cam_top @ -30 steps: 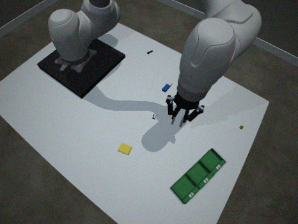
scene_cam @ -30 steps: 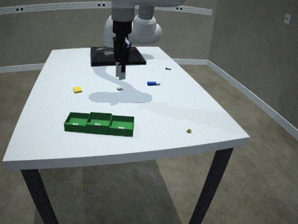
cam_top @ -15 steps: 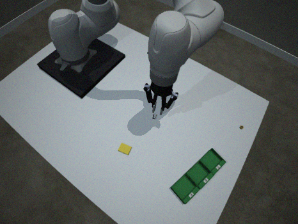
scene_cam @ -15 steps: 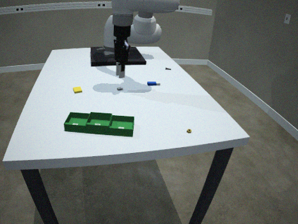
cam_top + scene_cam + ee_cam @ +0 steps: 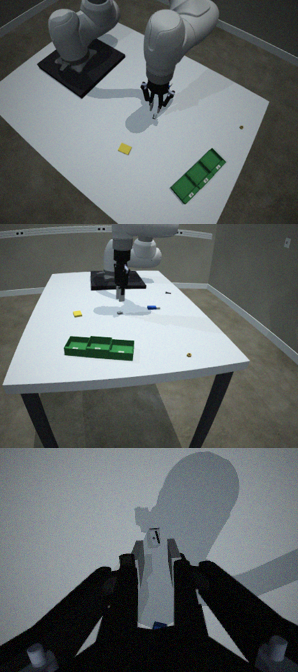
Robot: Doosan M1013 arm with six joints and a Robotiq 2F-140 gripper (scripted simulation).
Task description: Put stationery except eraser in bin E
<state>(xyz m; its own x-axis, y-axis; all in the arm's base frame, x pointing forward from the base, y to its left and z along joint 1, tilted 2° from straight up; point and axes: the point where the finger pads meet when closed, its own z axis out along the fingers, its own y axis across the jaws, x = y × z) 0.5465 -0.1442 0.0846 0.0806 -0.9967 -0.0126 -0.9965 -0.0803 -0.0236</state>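
My gripper hangs a little above the table, fingers pointing down, narrowly open with nothing between them. It also shows in the exterior view and in the wrist view. A small white-grey object lies on the table just below the fingertips, in the arm's shadow; it also shows in the exterior view and just beyond the fingertips in the wrist view. A row of three green bins stands flat near the table's edge; their labels are too small to read. A yellow flat block lies apart from the gripper.
A blue item lies right of the gripper in the exterior view, hidden by the arm in the top view. A small black screw lies farther back. A small yellow ring lies near the table's edge. The black base plate holds the arm.
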